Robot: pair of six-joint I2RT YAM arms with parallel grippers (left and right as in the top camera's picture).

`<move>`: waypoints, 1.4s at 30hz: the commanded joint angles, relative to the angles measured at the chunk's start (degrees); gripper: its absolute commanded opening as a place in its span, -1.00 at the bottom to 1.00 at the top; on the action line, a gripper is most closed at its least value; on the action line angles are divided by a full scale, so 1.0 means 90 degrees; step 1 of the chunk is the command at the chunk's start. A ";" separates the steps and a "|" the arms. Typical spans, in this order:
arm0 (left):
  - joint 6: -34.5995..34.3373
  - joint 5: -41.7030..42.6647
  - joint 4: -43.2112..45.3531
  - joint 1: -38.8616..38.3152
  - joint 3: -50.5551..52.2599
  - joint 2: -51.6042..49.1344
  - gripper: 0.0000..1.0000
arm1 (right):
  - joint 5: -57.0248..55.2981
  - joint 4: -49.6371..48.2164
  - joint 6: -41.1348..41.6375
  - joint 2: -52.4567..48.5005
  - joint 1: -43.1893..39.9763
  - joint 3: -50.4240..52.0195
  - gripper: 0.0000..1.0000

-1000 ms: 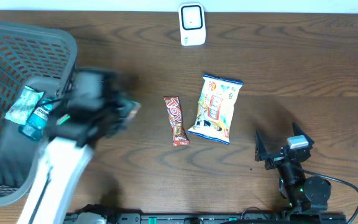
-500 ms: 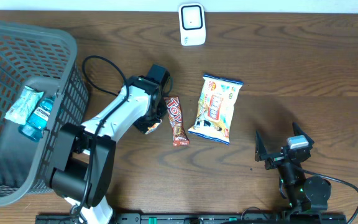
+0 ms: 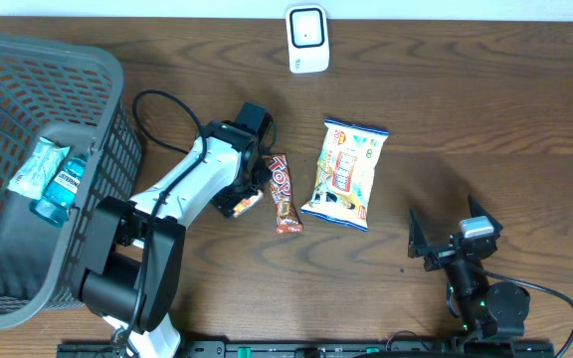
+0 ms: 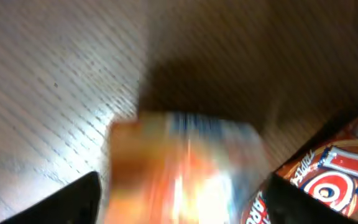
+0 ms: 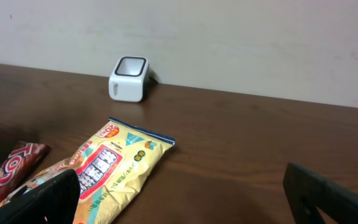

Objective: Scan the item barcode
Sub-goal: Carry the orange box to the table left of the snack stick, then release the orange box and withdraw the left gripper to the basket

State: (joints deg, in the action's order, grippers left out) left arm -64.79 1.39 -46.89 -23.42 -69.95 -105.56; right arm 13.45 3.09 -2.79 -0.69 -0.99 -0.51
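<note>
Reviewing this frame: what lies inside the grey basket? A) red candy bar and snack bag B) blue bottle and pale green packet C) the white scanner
B: the overhead view shows the blue bottle and pale green packet lying side by side inside the basket.

Basket walls left; candy bar, snack bag centre; table right open.

The left arm has been swung away from the right rim of the basket and brought rightward, down to the table just left of the red candy bar. In the last half second the left gripper has been spread wider, and the small orange packet between its fingers has stayed almost in place.
</note>
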 commanded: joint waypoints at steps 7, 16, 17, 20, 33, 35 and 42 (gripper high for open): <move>-0.0070 0.0743 0.0080 -0.0022 0.0005 0.0058 0.98 | -0.0002 0.0010 -0.0007 0.0034 0.0027 0.0022 0.99; 0.0571 0.1496 0.0087 -0.0019 -0.0357 0.0556 0.95 | -0.0002 0.0010 -0.0007 0.0034 0.0027 0.0022 0.99; 0.0721 0.1549 0.0095 -0.0022 -0.0415 0.0687 0.96 | -0.0002 0.0010 -0.0007 0.0034 0.0027 0.0022 0.99; 0.1156 0.1656 0.0136 -0.0022 -0.0556 0.1151 0.96 | -0.0002 0.0010 -0.0007 0.0034 0.0027 0.0022 0.99; 0.2897 0.0032 0.0381 0.0177 -0.1396 0.3640 0.96 | -0.0002 0.0010 -0.0007 0.0034 0.0027 0.0022 0.98; 0.3031 -0.0838 0.0272 0.0369 -0.1591 0.3905 0.96 | -0.0002 0.0010 -0.0007 0.0034 0.0027 0.0022 0.99; 0.2880 -0.2397 -0.0289 0.2431 -0.2234 0.4199 0.95 | -0.0002 0.0010 -0.0007 0.0034 0.0027 0.0022 0.98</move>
State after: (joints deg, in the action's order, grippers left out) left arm -39.27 -11.81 -48.60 -9.78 -87.92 -67.42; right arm 13.45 3.09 -2.76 -0.69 -0.99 -0.51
